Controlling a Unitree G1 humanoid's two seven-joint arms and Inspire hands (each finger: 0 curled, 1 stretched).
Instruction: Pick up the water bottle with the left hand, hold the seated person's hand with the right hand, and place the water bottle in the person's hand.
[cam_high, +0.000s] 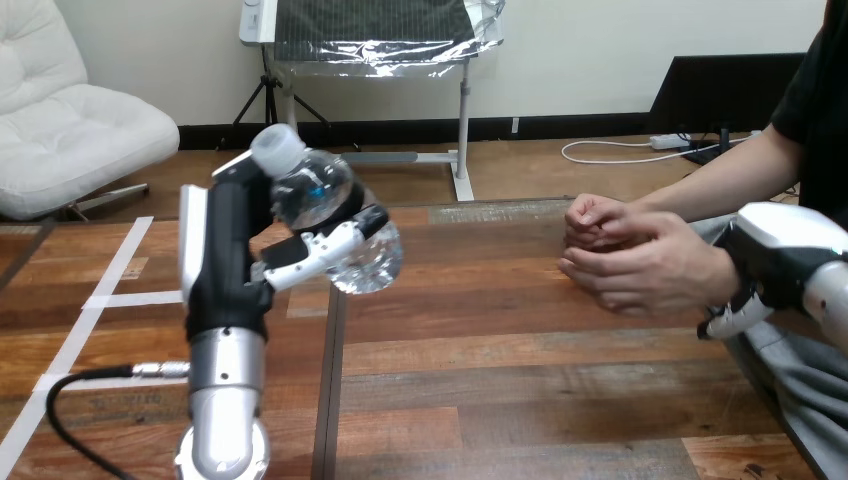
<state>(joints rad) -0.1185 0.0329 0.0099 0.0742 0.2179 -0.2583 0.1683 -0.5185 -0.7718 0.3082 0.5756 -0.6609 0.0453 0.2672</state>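
Left hand (238, 262): fingers curled round water bottle (322, 198), held clear of bench (500, 400) for handover. Right hand (772, 246): at wrist of person's clasped hands (645, 262); grasp cannot tell.

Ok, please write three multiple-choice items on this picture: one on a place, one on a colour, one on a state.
1. Where is the water bottle?
A. in the left robot hand, above the table
B. lying flat on the wood
C. on the floor

2. What colour is the bottle's cap?
A. red
B. blue
C. white

3. How does the bottle stand?
A. upright
B. tilted
C. upside down

Answers:
1 A, the fingers curl round it.
2 C, the cap is white.
3 B, the cap leans toward the view's left.
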